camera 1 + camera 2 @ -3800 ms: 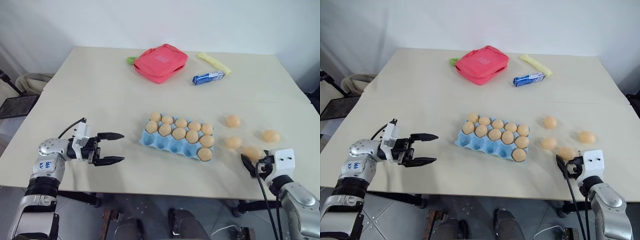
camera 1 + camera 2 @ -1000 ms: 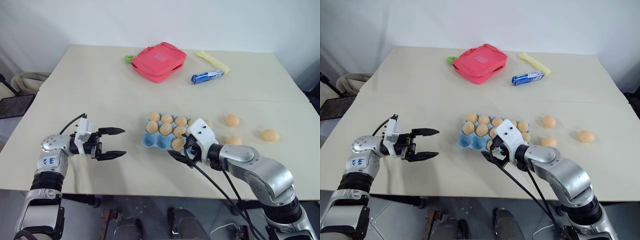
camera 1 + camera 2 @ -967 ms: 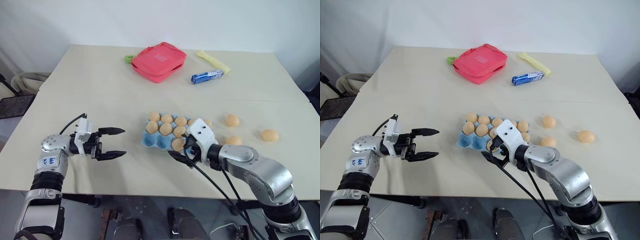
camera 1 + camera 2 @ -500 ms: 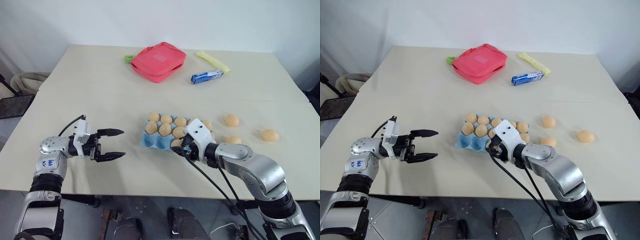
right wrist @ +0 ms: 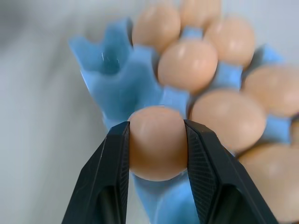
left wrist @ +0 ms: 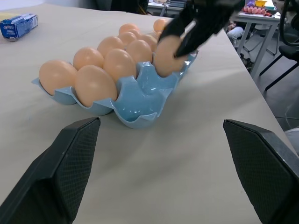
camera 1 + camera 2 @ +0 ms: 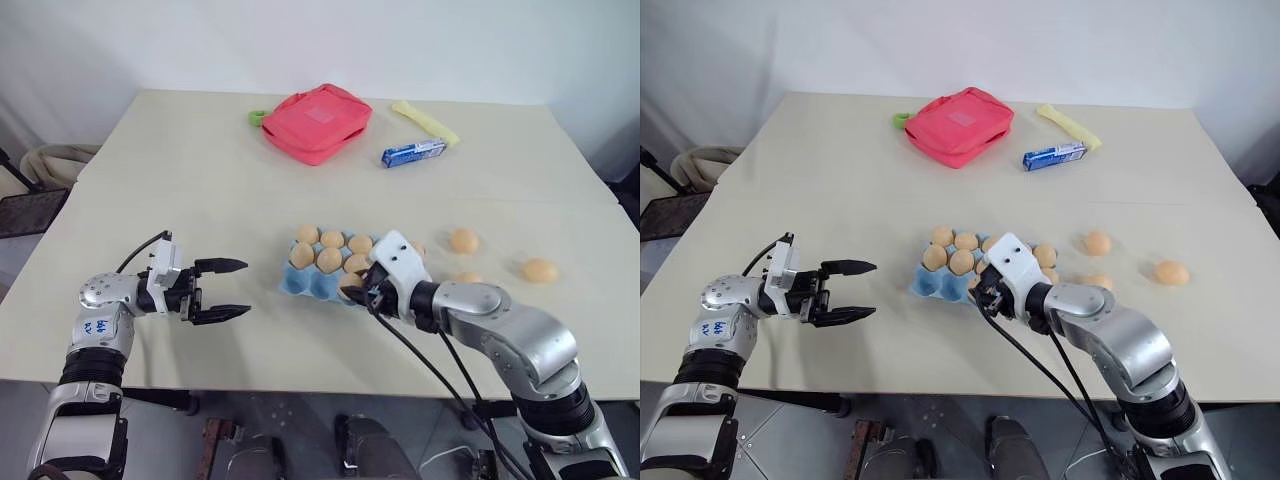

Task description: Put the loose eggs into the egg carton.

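The left claw (image 7: 232, 289) is hanging level over the near left part of the pale table (image 7: 180, 190), its two black fingers spread wide apart around nothing, pointing toward the egg carton (image 7: 312, 284) and well short of it. The right claw (image 5: 156, 144) is pressing its two ribbed black fingers (image 5: 114, 158) against the sides of one smooth tan-orange egg (image 5: 157, 140), clamped on it and holding it at the near edge of the carton, over the front row of cups; whether the egg is touching a cup is hard to make out. From the head camera that arm is covering the right end of the carton, so the eggs and cups there are hidden. The carton is a light blue moulded plastic tray with rounded cups and peaked dividers, lying near the middle of the table with matte oval eggs filling its rear rows. To its right, loose eggs are resting on the bare table: one (image 7: 463, 240) just past the carton, one (image 7: 540, 270) farther right, and another (image 7: 468, 278) partly hidden behind the right arm. Farther back are lying a red fabric pouch (image 7: 317, 122), a small blue wrapped packet (image 7: 414, 153) and a pale yellow strip (image 7: 425, 121).
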Robot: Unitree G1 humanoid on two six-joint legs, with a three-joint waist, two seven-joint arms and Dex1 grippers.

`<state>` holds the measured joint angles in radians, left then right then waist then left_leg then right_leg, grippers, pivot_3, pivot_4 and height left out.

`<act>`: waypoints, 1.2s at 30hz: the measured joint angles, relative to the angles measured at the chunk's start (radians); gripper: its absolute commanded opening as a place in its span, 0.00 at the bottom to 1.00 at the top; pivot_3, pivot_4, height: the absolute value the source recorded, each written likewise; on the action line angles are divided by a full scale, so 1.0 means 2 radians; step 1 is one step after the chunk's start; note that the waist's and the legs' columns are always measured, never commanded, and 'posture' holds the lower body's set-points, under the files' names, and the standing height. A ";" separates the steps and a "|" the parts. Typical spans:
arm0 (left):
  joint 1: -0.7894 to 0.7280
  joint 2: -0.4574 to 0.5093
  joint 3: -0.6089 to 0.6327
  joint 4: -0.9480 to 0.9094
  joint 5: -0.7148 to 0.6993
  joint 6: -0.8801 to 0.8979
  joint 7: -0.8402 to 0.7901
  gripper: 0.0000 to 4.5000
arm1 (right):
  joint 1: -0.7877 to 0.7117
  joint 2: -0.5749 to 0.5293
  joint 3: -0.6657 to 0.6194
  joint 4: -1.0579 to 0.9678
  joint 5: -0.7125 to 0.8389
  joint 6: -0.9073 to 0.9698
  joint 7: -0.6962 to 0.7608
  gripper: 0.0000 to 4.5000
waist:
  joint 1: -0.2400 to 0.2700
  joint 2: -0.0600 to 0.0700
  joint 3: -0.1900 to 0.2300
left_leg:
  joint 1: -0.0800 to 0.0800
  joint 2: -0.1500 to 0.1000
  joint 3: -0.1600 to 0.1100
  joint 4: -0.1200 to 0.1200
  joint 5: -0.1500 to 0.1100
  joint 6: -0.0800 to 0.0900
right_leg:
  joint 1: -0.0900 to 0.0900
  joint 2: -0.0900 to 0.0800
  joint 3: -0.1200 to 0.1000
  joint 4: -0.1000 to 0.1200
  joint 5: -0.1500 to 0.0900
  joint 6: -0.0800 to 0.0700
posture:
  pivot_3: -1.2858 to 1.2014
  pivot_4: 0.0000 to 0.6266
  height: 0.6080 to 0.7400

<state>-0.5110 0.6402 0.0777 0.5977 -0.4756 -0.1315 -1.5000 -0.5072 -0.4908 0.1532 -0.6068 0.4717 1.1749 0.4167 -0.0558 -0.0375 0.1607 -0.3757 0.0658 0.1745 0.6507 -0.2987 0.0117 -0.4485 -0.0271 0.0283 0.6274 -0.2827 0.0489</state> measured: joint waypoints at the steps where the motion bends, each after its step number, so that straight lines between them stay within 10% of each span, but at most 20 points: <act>1: 0.000 0.000 0.000 0.000 0.001 0.000 0.000 1.00 | -0.003 0.000 -0.012 -0.005 0.006 0.006 0.000 0.36 | 0.000 0.000 0.000 | 0.000 0.000 0.000 0.000 0.000 0.000 | 0.000 0.000 0.000 0.000 0.000 0.000 | 0.52 0.24 1.00; 21: -0.013 -0.006 0.001 0.007 0.006 -0.006 0.000 1.00 | 0.047 -0.104 -0.066 -0.047 0.050 0.054 0.026 0.36 | 0.000 0.000 0.000 | 0.000 0.000 0.000 0.000 0.000 0.000 | 0.000 0.000 0.000 -0.001 0.000 0.000 | 0.52 0.24 1.00; 30: -0.014 -0.006 0.001 0.019 0.006 -0.006 0.000 1.00 | 0.048 -0.104 -0.066 -0.043 0.051 0.044 0.028 0.96 | 0.000 0.000 0.000 | 0.000 0.000 0.000 -0.001 0.000 0.000 | 0.000 0.000 0.000 -0.001 0.000 0.000 | 0.52 0.24 1.00; 36: -0.016 -0.006 0.001 0.020 0.006 -0.006 0.000 1.00 | 0.046 -0.121 -0.081 -0.049 0.068 0.046 0.042 0.99 | 0.001 0.000 0.000 | 0.000 0.000 0.000 -0.001 0.000 0.001 | 0.000 0.000 0.000 -0.001 0.000 0.000 | 0.52 0.24 1.00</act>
<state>-0.5434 0.6279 0.0790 0.6372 -0.4629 -0.1442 -1.5003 -0.4153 -0.7320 -0.0095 -0.7050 0.6068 1.2676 0.5012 -0.0546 -0.0375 0.1610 -0.3761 0.0656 0.1744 0.6496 -0.2996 0.0127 -0.4485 -0.0272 0.0283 0.6256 -0.2829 0.0486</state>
